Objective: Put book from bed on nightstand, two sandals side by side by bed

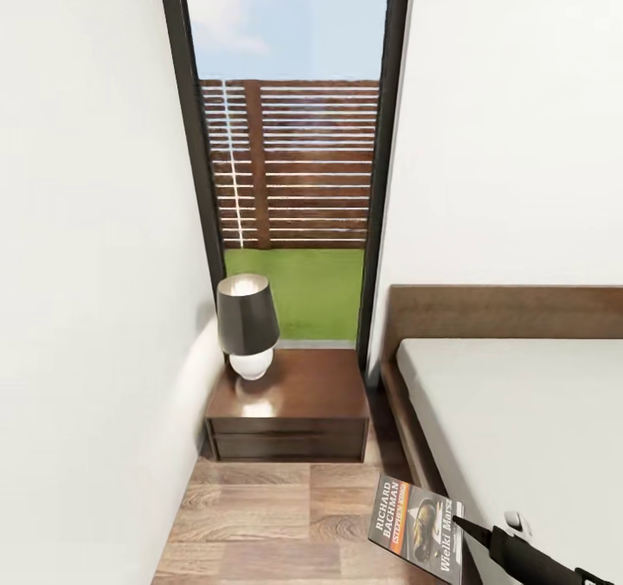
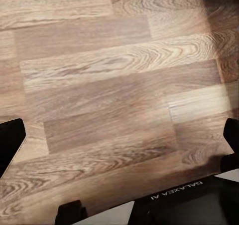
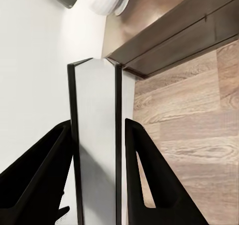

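Right gripper [image 3: 99, 175] is pinching the book [image 1: 417, 524] edge-on, one finger pressing each cover. In the head view the book is hanging out past the gripper above the floor [image 1: 260, 516], beside the near part of the bed [image 1: 519, 412] frame, not yet over the nightstand [image 1: 294, 395].

Left gripper: open and empty; its wrist camera is looking down at floor planks.

Risks, as judged:
- The grip is sitting at one end of the book, so the free length may be sagging or twisting; a quick swing could slip it out onto the floor.
- The lamp [image 1: 247, 325] is occupying the back left corner of the nightstand top, hard against the wall [image 1: 86, 265]. Coming in wide could be knocking the shade.
- The corridor between wall and bed frame is looking narrow; arm or book could clip the frame.

The front and right part of the nightstand top is offering the safest landing.

A tall window [image 1: 290, 161] is standing behind the nightstand.
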